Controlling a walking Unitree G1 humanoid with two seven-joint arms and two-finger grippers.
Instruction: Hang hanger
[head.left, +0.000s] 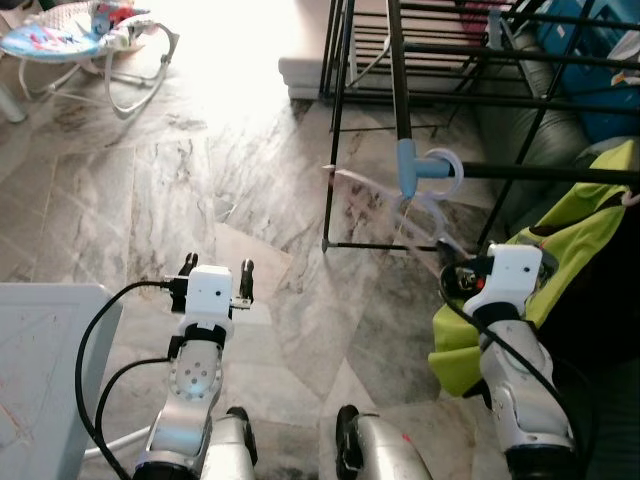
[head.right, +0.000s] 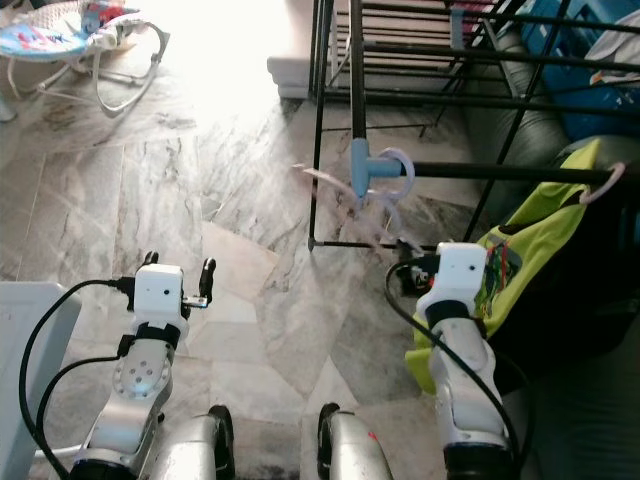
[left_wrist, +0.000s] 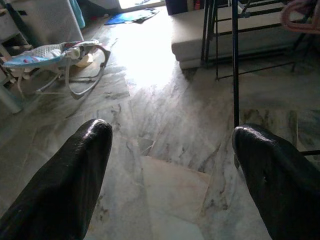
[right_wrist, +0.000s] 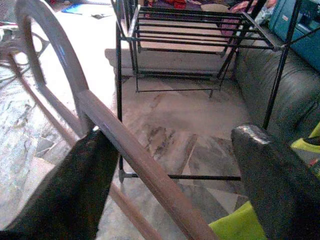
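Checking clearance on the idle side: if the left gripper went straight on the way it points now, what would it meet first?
Probably only the grey marble floor. The left gripper, open, aims forward and down at bare tiles; the black metal drying rack stands to one side, though depth is unclear.

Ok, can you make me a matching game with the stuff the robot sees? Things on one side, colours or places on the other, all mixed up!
Things:
1. hanger
2. drying rack
3. garment
4. baby bouncer

Colours or places:
A. lime green, draped at the robot's right
B. pale and see-through, hook over the rack's bar
C. far left on the floor, with a blue patterned seat
D. black metal bars, straight ahead

Pairs: 1-B, 2-D, 3-A, 4-C
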